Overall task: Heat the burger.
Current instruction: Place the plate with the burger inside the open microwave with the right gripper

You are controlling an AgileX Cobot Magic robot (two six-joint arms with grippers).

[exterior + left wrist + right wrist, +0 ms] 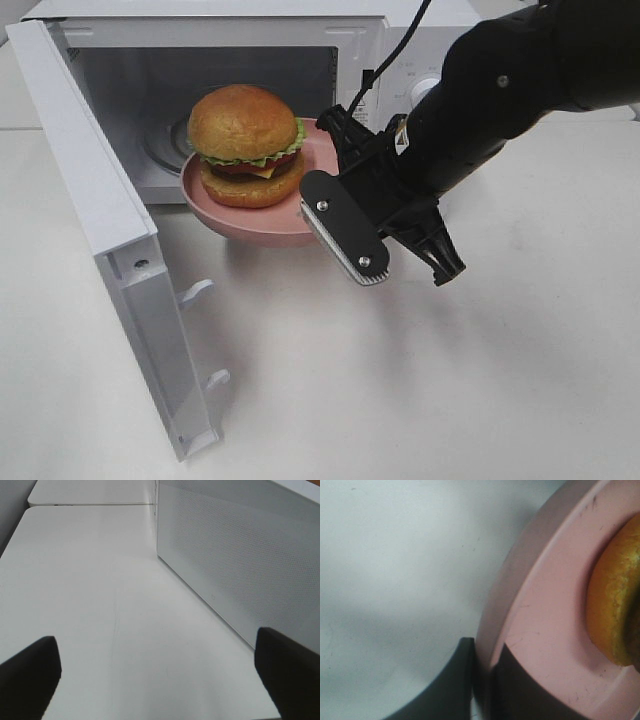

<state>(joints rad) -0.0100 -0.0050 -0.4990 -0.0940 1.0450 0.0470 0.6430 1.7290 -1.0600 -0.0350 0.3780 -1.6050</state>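
Observation:
The burger (245, 145), with a golden-brown bun, a dark patty, cheese and lettuce, sits on a round pink plate (240, 218). My right gripper (312, 205) is shut on the plate's right rim and holds it above the table at the mouth of the open microwave (250, 30). In the right wrist view the gripper (482, 680) pinches the plate rim (545, 605), with the bun (615, 605) at the edge. My left gripper (160, 680) is open and empty above the bare table, out of the high view.
The microwave door (100, 210) stands wide open at the left, reaching toward the front of the white table (420, 380). It shows in the left wrist view (240, 555) as a dotted panel. A black cable (400, 45) hangs before the microwave's control panel.

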